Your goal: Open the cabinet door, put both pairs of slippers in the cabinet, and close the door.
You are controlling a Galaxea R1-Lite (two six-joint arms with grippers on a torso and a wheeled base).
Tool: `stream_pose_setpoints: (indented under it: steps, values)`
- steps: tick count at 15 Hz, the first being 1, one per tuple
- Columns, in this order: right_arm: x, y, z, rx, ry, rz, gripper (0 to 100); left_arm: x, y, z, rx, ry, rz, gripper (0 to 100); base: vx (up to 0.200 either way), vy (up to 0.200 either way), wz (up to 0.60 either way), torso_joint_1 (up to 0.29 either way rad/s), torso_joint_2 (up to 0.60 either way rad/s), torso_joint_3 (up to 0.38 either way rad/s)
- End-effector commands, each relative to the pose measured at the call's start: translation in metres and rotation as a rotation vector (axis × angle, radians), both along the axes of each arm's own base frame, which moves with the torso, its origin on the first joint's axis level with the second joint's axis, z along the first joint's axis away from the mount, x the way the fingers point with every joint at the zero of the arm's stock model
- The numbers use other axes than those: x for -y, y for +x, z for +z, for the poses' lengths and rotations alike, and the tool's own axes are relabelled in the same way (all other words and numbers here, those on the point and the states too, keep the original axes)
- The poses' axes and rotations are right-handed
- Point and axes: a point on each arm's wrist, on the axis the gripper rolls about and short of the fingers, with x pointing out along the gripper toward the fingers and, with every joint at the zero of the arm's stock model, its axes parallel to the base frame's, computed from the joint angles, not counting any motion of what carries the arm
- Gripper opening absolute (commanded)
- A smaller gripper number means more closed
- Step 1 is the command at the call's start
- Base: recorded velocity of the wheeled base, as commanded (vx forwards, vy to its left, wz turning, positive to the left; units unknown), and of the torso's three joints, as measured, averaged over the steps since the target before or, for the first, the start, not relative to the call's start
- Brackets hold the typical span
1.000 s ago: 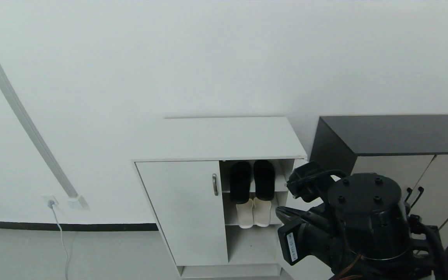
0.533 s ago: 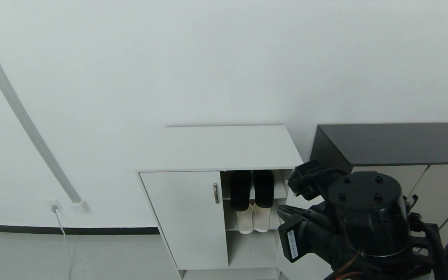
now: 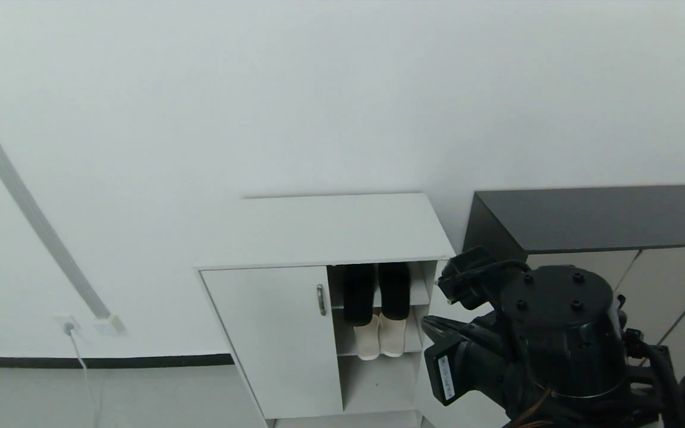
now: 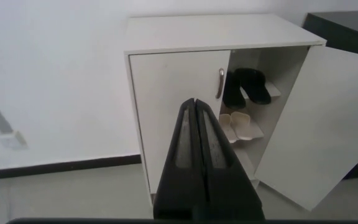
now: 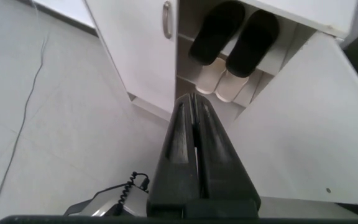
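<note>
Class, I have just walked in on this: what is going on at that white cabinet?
Nothing is being handled right now. The white two-door cabinet has its right-hand door standing open and its left-hand door closed. The pair of black slippers lies on the upper shelf, the pair of cream slippers on the shelf below. The left pincer and right pincer are shut, hold nothing and hang before the cabinet. Only closing the door remains.

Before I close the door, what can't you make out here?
Open door: in the head view, right arm mostly hides it.
Its outer handle: faces away in both wrist views.
Cabinet base: cut by head view's lower edge; right gripper partly covers it in right wrist view.
</note>
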Motion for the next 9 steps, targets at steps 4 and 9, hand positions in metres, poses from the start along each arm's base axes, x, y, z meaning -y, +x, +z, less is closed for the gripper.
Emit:
stream_pose_setpoints:
  steps: [4, 9]
  values:
    - [0.0001, 0.0005, 0.0008, 0.002, 0.003, -0.002, 0, 0.0000, 0.0001, 0.0000, -0.001, -0.001, 0.000, 0, 0.000, 0.000, -0.30, 0.004, 0.00, -0.001]
    - [0.0010, 0.0025, 0.0018, 0.009, 0.012, -0.011, 0, 0.0000, 0.0001, 0.0000, -0.001, -0.001, 0.000, 0, 0.000, 0.000, 0.00, 0.000, 0.00, 0.000]
